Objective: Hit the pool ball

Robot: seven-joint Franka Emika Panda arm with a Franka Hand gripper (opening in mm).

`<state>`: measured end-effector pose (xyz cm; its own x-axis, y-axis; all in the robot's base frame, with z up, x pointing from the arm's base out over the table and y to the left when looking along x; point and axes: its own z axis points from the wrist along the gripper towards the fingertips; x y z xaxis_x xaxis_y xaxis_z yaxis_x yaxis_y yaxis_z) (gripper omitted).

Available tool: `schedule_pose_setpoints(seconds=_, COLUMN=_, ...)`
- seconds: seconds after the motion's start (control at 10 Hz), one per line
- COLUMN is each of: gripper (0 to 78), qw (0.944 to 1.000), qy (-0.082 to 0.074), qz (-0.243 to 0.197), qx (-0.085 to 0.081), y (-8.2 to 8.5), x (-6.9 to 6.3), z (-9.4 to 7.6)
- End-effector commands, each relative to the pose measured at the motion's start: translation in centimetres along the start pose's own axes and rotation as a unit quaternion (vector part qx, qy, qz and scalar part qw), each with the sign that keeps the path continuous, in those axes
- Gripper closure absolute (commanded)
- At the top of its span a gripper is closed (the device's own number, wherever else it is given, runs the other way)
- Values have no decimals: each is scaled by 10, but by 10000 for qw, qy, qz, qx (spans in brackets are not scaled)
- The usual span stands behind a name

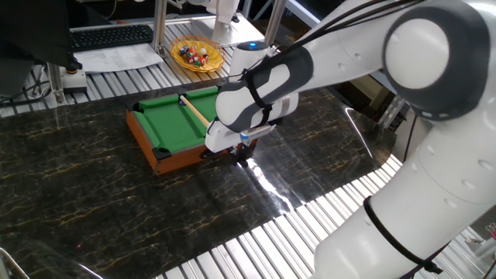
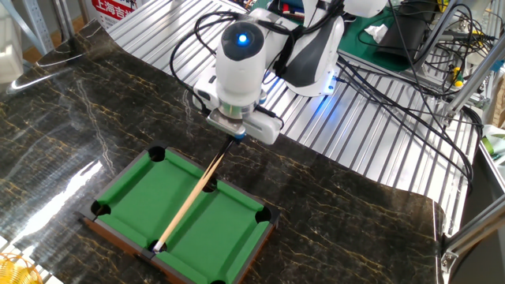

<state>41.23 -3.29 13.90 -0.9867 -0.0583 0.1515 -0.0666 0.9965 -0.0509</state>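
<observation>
The mini pool table (image 2: pixel 130 201) has green felt and a wooden frame; it also shows in one fixed view (image 1: pixel 167 128). My gripper (image 2: pixel 235 137) is shut on the butt of a thin wooden cue (image 2: pixel 189 201), just beyond the table's near long rail. The cue slants down across the felt, and its tip rests at the middle pocket (image 2: pixel 153 249) of the far rail. In the other view the cue (image 1: pixel 195 113) reaches the far side pocket, and the gripper (image 1: pixel 241 152) hangs low beside the table's edge. The dark blue pool ball shows in neither view.
A yellow basket (image 1: pixel 197 56) with several coloured balls stands on the slatted surface behind the table; its edge shows in the other fixed view (image 2: pixel 11 270). A keyboard (image 1: pixel 108 36) lies at the back left. Cables (image 2: pixel 394 87) trail beside the robot base.
</observation>
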Motion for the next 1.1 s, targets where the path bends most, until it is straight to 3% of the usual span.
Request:
schedule_pose_setpoints(seconds=0.1, gripper=764, qw=10000, qy=-49, qz=-16, qx=70, y=3, x=25, z=14)
schedule_pose_setpoints(seconds=0.5, gripper=764, qw=10000, qy=-57, qz=-7, qx=25, y=4, x=26, z=9)
schedule_pose_setpoints(seconds=1.0, gripper=764, qw=9998, qy=-176, qz=71, qx=-57, y=6, x=25, z=-40)
schedule_pose_setpoints(seconds=1.1, gripper=764, qw=9997, qy=-220, qz=50, qx=-71, y=4, x=18, z=-52)
